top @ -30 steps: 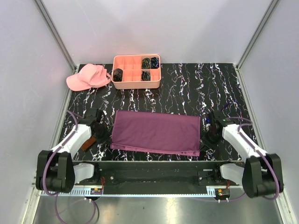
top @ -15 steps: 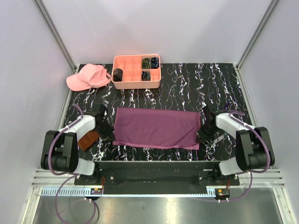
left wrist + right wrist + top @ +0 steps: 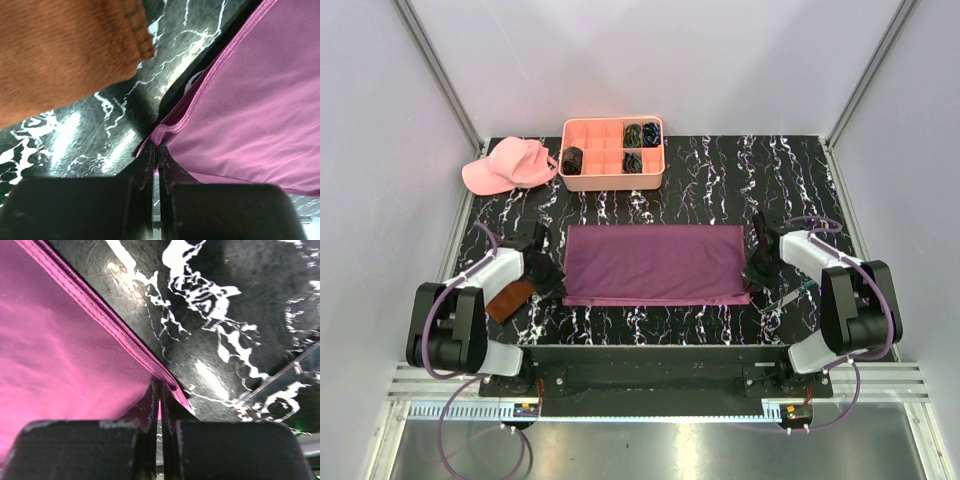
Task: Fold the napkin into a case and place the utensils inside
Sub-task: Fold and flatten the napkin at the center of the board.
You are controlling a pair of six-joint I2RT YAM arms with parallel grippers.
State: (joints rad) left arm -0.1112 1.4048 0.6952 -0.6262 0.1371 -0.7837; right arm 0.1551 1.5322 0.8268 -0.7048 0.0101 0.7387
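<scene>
The magenta napkin (image 3: 655, 265) lies flat as a wide rectangle, doubled over, in the middle of the black marbled table. My left gripper (image 3: 552, 285) is shut on its near-left corner; in the left wrist view the hem (image 3: 172, 127) is bunched between the fingers of that gripper (image 3: 156, 146). My right gripper (image 3: 756, 276) is shut on the near-right corner. The right wrist view shows the layered edge of the napkin (image 3: 60, 355) pinched in the gripper (image 3: 160, 386). A slim pale utensil (image 3: 797, 291) lies beside the right arm.
A rust-brown cloth (image 3: 508, 298) lies just left of the left gripper, and it fills the top left of the left wrist view (image 3: 60, 50). At the back stands a pink compartment tray (image 3: 613, 180) holding dark coiled bundles. A pink cap (image 3: 507, 165) sits to its left.
Both grippers have carried the napkin's near corners away from the table's near edge. The skewed cloth now lies square and taut, slightly farther back. Both stay shut.
</scene>
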